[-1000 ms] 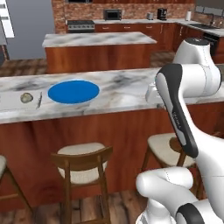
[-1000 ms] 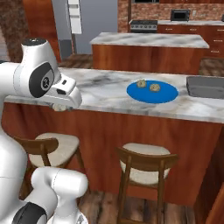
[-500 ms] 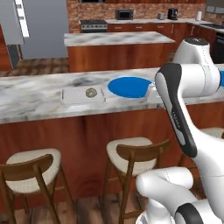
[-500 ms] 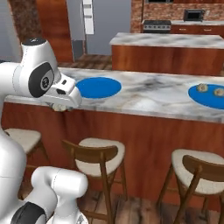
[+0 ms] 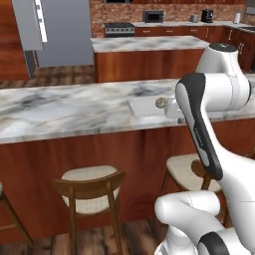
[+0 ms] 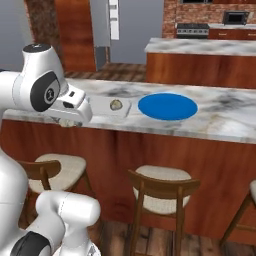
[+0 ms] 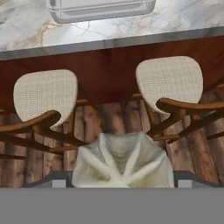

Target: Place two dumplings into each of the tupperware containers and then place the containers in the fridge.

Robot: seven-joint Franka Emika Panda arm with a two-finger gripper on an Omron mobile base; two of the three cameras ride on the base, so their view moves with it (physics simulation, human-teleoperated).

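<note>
A marble-topped counter (image 5: 74,112) with a red-brown wooden front runs across the room, and several cushioned wooden stools (image 7: 43,94) stand on the plank floor beneath its overhang. On the counter, a shallow pale tupperware container (image 6: 111,106) holds one dumpling (image 6: 115,104); a round blue plate (image 6: 167,106) lies just beside it, apart from its wall. In the hand view, the gripper (image 7: 122,181) carries a second dumpling (image 7: 122,162) pinched between its widely set finger tips (image 7: 59,180), above the stools and short of the counter edge. Behind the counter stands a second marble island (image 5: 149,45), with the grey fridge (image 5: 50,32) at the far wall beside red-brown cabinets (image 5: 12,40).
</note>
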